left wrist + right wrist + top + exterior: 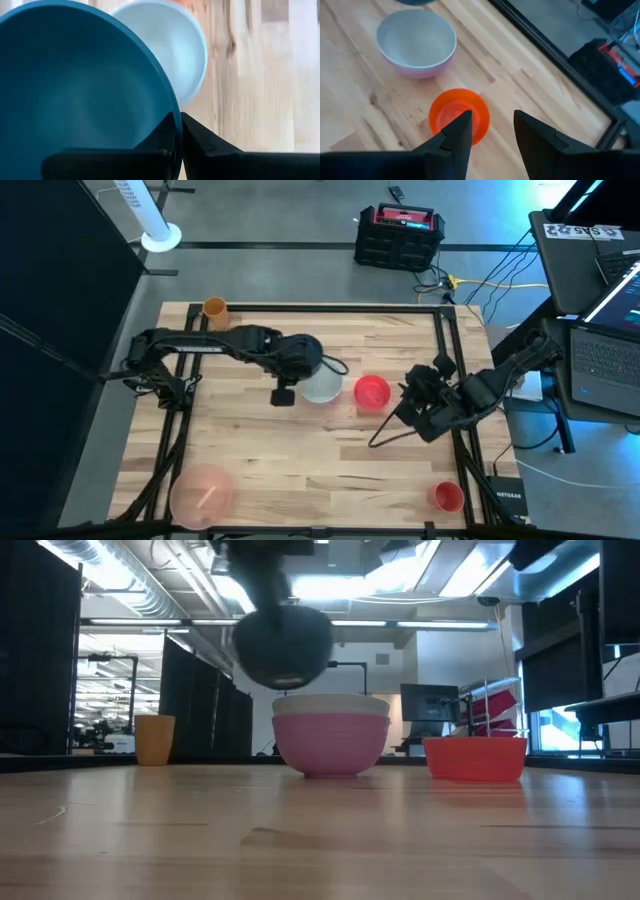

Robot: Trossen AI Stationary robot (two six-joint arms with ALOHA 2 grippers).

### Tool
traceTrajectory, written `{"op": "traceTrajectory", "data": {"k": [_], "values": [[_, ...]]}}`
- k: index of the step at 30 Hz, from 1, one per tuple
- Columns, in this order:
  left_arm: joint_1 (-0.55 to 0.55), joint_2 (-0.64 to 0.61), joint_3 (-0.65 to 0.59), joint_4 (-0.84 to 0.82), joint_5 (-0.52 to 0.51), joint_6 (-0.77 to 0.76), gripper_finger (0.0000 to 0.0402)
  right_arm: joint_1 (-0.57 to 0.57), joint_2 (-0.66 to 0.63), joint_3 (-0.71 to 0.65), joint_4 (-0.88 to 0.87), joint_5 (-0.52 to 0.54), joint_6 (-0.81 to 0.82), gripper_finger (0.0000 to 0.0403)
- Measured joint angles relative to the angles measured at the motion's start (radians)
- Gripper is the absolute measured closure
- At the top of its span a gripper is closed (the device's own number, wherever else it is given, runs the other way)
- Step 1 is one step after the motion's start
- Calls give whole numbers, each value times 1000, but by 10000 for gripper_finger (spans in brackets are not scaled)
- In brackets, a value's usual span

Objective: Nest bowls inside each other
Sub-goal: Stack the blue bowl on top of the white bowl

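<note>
My left gripper [177, 131] pinches the thin, stiff rim of the light dark blue bowl [75, 90] above the white bowl [322, 385] mid-tabletop, while my right gripper [492, 131] waits, jaws partly open.

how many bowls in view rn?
5. Dark blue bowl held above the table in the left gripper; white bowl nested in the pink bowl at center; red bowl beside them; translucent pale-pink bowl at the near-left corner.

Left tool [178, 131] pinching dark blue bowl [75, 85] rim, white bowl [170, 47] beyond on wooden table [265, 75].
</note>
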Motion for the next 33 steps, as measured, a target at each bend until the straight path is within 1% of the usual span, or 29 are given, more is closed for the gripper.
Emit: {"op": "traceTrajectory", "data": {"k": [2,4,8,14,33], "values": [[5,31,58,-8,-6,23,401,22,-4,-34,6,-4,48,269],[-2,72,100,-4,0,42,401,39,-4,-37,2,-4,76,269],[-20,128,146,-1,53,65,401,56,-5,-37,-1,-4,103,269],[-45,190,146,3,70,73,401,56,-5,-37,-1,-6,103,269],[-11,261,75,53,97,15,401,83,-5,-37,-41,-11,103,269]]}}
